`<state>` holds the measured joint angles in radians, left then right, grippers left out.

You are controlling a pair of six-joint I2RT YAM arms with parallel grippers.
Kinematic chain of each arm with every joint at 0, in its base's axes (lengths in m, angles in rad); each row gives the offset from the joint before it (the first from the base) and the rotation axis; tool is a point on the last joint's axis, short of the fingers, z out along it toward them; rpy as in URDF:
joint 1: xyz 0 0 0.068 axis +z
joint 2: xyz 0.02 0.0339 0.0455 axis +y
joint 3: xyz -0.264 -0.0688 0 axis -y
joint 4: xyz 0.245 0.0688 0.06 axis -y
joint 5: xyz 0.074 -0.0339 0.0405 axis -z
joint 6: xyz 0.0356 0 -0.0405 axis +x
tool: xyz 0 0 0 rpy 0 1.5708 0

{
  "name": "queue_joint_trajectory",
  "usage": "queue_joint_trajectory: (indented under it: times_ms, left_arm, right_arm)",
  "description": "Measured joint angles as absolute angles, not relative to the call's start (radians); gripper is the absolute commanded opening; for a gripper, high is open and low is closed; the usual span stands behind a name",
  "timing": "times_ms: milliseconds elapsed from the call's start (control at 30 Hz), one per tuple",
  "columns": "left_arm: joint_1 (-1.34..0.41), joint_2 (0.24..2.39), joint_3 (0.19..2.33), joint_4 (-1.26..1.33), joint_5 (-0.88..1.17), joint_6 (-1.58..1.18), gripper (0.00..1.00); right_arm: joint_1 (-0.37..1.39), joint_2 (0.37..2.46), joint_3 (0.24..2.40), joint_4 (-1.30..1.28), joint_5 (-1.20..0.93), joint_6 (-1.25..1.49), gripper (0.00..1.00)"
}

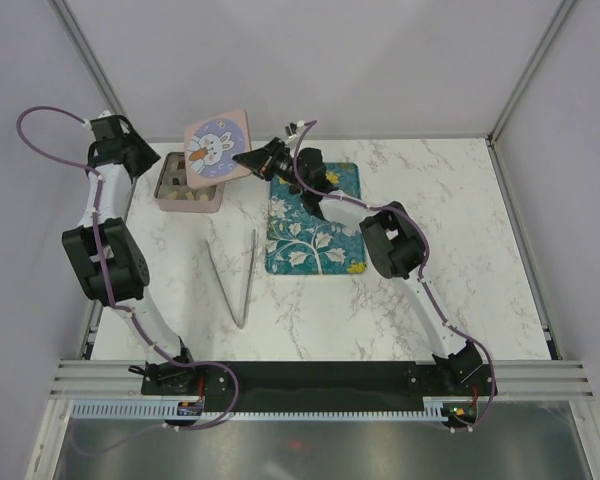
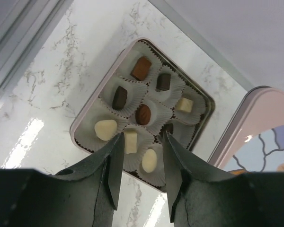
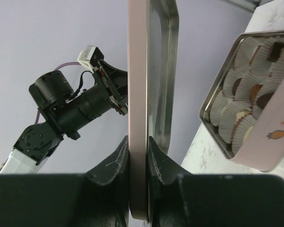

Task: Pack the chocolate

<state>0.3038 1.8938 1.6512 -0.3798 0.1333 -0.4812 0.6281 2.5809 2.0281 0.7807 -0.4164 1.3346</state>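
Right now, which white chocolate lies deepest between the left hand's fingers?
The oval one, in the tin's nearest cup; the white square beside it only reaches the fingertips.

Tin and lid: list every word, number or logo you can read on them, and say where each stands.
None can be read.
lid: a cartoon rabbit only, no legible words.
tin: on its pink side wall, a small orange mark and faint dark strokes at the picture's edge, too small to read.
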Motion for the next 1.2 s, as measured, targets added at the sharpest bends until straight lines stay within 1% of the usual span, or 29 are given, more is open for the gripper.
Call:
queue_joint_trajectory:
  times_ms: [100,200,333,500,667,767,967,1200]
  left_arm:
    - [0.259,1.895,1.638,-0.377,0.015,-0.439,0.43]
    - [0.24,1.91,1.635,-0.373,-0.061,-0.41,0.43]
    - [0.262,1.959,1.641,-0.37,-0.104,-0.395,0.41]
    - [0.307,2.041,1.652,-0.374,-0.13,-0.393,0.36]
    - [0.33,2.088,1.666,-0.385,-0.131,-0.392,0.33]
    - [0.333,2.116,1.689,-0.388,-0.115,-0.392,0.33]
    - [0.332,2.163,1.714,-0.385,-0.019,-0.393,0.31]
    - [0.332,2.18,1.708,-0.38,0.039,-0.406,0.3]
  right_arm:
    - [0.61,2.576,2.0,0.785,-0.421,1.317,0.0]
    - [0.59,2.572,1.962,0.787,-0.43,1.308,0.0]
    - [0.57,2.572,1.929,0.785,-0.442,1.303,0.0]
    - [0.567,2.566,1.906,0.793,-0.458,1.29,0.0]
    - [0.567,2.549,1.889,0.801,-0.472,1.277,0.0]
    - [0.567,2.543,1.889,0.805,-0.472,1.274,0.0]
    - [0.567,2.543,1.892,0.807,-0.462,1.274,0.0]
    - [0.579,2.588,2.019,0.797,-0.44,1.279,0.0]
